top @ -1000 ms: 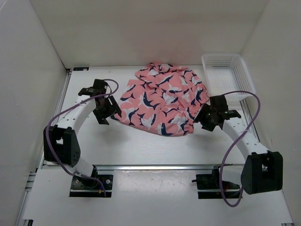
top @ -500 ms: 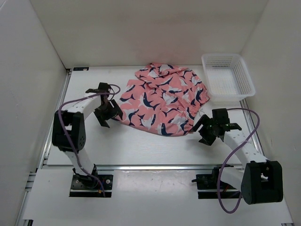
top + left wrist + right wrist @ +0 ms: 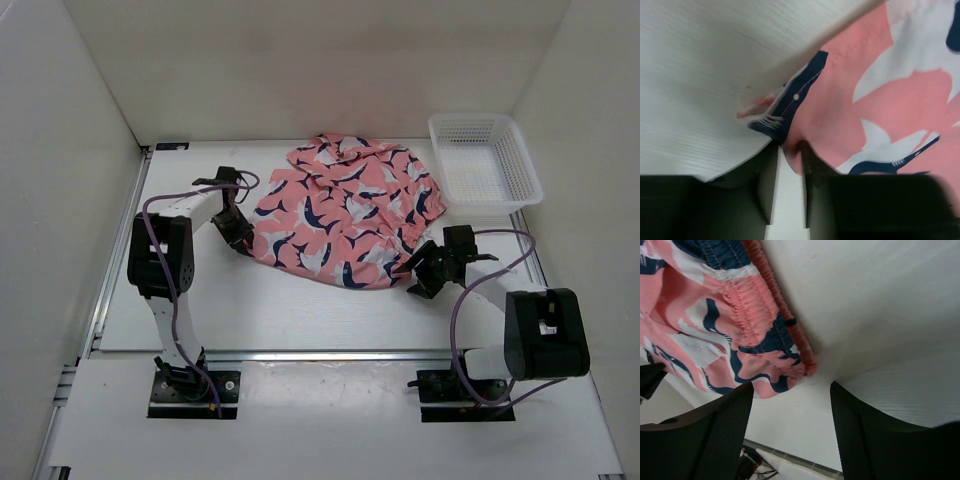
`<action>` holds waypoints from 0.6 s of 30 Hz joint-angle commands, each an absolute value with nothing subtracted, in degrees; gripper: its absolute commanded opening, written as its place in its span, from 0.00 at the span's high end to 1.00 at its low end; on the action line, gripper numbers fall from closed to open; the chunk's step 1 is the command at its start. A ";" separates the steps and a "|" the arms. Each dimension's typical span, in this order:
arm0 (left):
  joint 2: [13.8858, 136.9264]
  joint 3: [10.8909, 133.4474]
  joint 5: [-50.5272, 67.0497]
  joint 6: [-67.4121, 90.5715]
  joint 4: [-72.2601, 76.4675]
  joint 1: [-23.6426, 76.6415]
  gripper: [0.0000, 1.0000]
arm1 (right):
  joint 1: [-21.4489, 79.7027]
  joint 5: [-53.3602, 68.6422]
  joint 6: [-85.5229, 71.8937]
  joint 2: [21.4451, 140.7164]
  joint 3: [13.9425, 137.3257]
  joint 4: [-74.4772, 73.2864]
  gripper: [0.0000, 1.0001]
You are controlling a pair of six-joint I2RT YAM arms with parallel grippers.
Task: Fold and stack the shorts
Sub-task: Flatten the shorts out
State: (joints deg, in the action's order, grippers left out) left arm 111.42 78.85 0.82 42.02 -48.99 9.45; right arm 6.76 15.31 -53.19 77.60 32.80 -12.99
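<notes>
Shorts (image 3: 345, 205) lie crumpled. Left gripper (image 3: 238, 236) fingers nearly together at left hem (image 3: 777, 107), pinch unclear. Right gripper (image 3: 415, 277) spread around near-right waistband (image 3: 760, 315); slide under edge before closing.

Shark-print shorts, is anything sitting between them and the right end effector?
Nothing visible. The open right end effector straddles the elastic waistband corner of the salmon-pink shark-print fabric shorts. The white plastic mesh basket stands off to the far right, out of that path.
</notes>
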 commanded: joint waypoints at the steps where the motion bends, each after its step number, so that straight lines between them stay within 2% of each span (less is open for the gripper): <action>1: 112.14 81.56 0.26 42.28 -48.52 9.23 0.73 | 7.03 14.51 -53.88 80.58 33.84 -9.49 0.33; 3: 112.68 81.56 1.40 42.28 -48.52 9.23 0.90 | 7.03 12.49 -53.88 81.12 34.45 -9.49 0.41; 5: 112.68 82.09 1.41 42.28 -48.52 9.23 0.90 | 7.56 10.64 -53.18 82.17 35.15 -8.79 0.54; 6: 112.68 82.09 1.41 42.28 -48.52 9.23 0.90 | 7.56 9.16 -52.39 82.70 35.94 -8.79 0.74; 7: 112.68 82.09 1.41 42.28 -48.52 9.23 0.90 | 8.17 8.53 -52.38 83.84 36.99 -10.18 0.86; 8: 111.98 82.09 1.41 42.28 -48.52 9.23 0.90 | 8.17 7.92 -51.51 83.85 39.61 -11.24 0.95; 9: 111.36 82.09 1.41 42.28 -48.52 9.23 0.90 | 8.17 7.91 -50.46 84.46 40.94 -12.56 1.00; 13: 105.66 83.84 1.93 42.28 -49.75 8.71 0.90 | 8.79 3.88 -47.38 79.30 47.45 -18.44 1.00; 18: 91.54 90.77 6.67 41.67 -51.24 6.51 0.90 | 8.79 -0.62 -40.81 69.20 60.78 -30.11 1.00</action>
State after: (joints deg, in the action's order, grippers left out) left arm 105.01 84.38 3.84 42.04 -51.42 8.32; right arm 8.75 3.90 -46.70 76.20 51.90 -23.22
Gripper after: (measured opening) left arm 0.110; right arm 0.009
